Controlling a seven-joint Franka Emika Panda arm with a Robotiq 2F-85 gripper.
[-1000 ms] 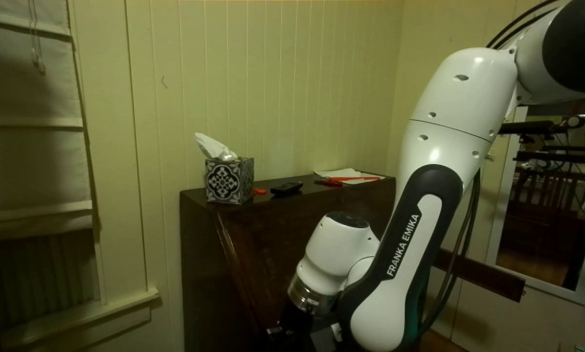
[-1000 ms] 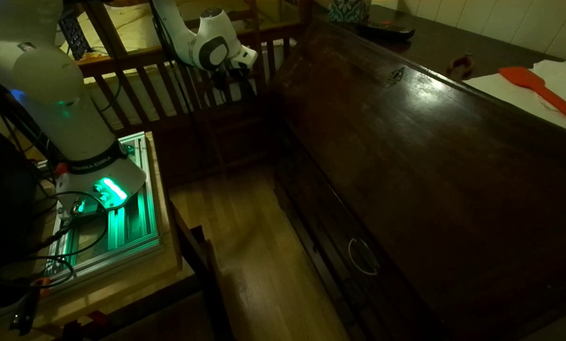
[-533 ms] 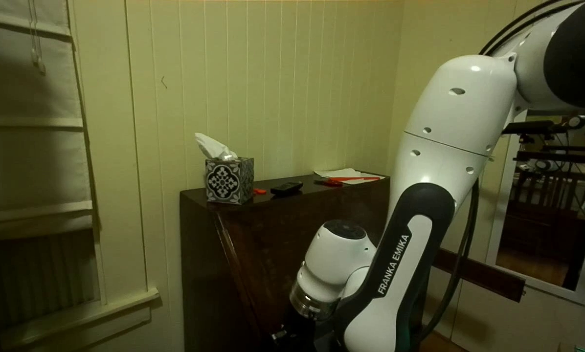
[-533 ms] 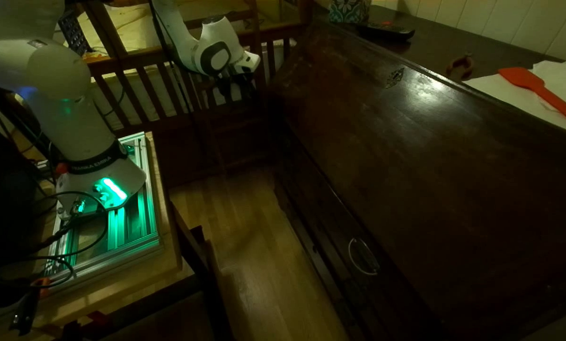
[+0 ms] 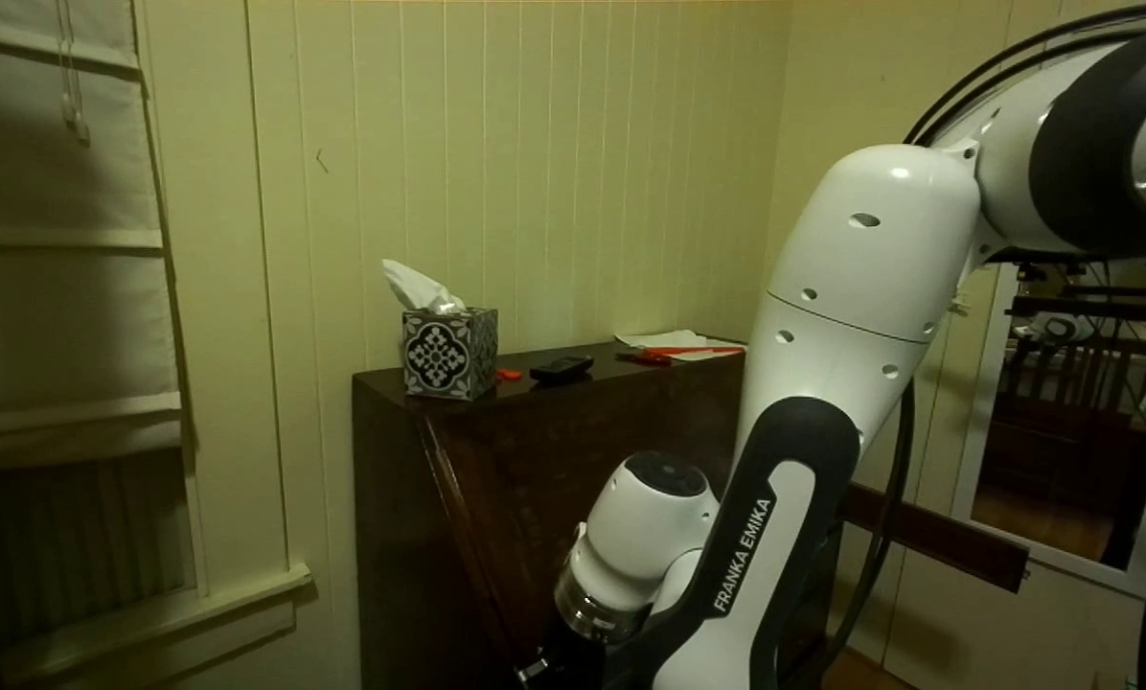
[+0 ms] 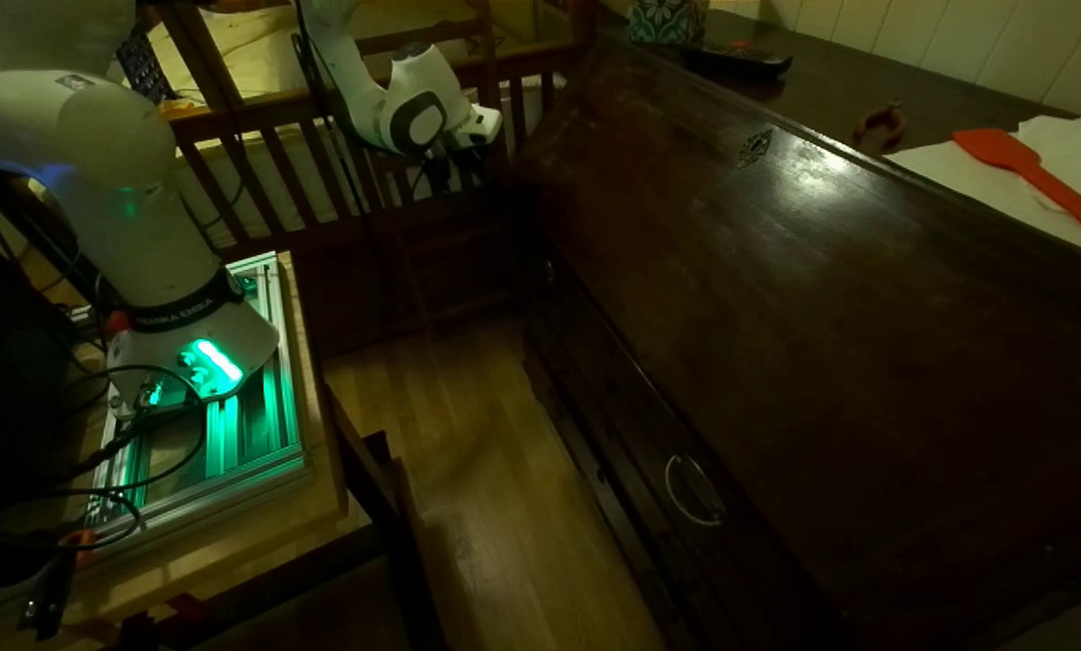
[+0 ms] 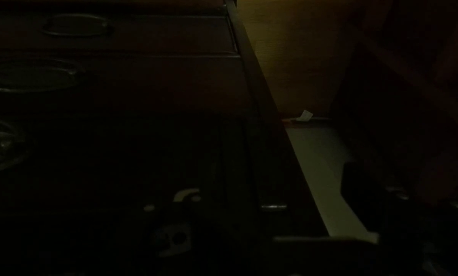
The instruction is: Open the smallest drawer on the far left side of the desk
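Note:
The dark brown desk shows in both exterior views, its sloping front [image 5: 515, 470] facing the arm. In the wrist view its drawer front [image 7: 167, 84] is very dark, with several oval metal handles [image 7: 33, 74]. A small shiny metal piece [image 7: 273, 207] sits near the desk's side edge; I cannot tell whether it belongs to the smallest drawer. A faint small ring [image 6: 548, 270] shows at the desk's far end. My gripper [image 6: 459, 172] hangs close to that end. In the wrist view the gripper [image 7: 290, 191] looks open and empty; one finger [image 7: 361, 199] is silhouetted, the opposite one is lost in darkness.
A tissue box [image 5: 448, 355], a remote [image 5: 561, 369] and papers with a red spatula [image 6: 1038, 181] lie on the desk top. A wooden slatted rail [image 6: 269, 172] stands behind the arm. A ring handle [image 6: 695, 489] hangs flat on the desk front.
The arm has come down steadily; its wrist sits lower in both exterior views and a little nearer the desk's far end. The desk has not moved.

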